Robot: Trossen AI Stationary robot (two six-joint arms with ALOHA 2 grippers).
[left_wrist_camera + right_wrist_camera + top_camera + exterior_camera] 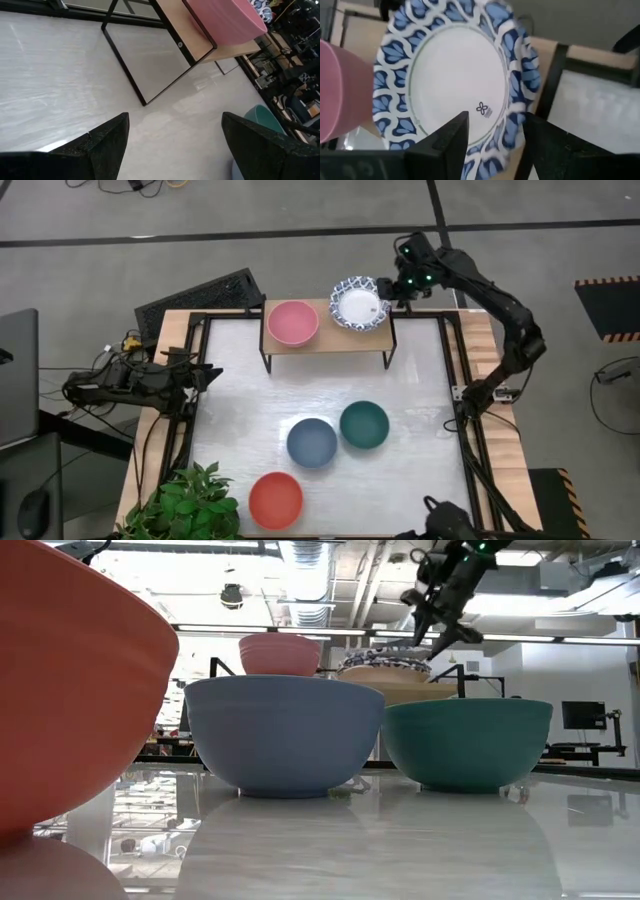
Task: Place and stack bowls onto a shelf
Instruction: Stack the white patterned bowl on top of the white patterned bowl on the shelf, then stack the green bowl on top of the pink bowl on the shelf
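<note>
The wooden-topped shelf (325,343) stands at the table's far edge. A pink bowl (292,322) sits on its left half, and a stack of white bowls with blue-patterned rims (358,305) on its right half. My right gripper (392,288) hovers open just above the stack's right rim. In the right wrist view the right gripper (495,132) has a finger on either side of that rim (512,127). Blue (312,442), dark green (364,425) and red (275,500) bowls rest on the table. My left gripper (205,372) waits open at the left edge.
A potted plant (185,505) fills the near left corner beside the red bowl. In the low view the red bowl (70,690), blue bowl (285,735) and green bowl (465,745) stand in front of the shelf. Bare white table (250,395) lies between shelf and bowls.
</note>
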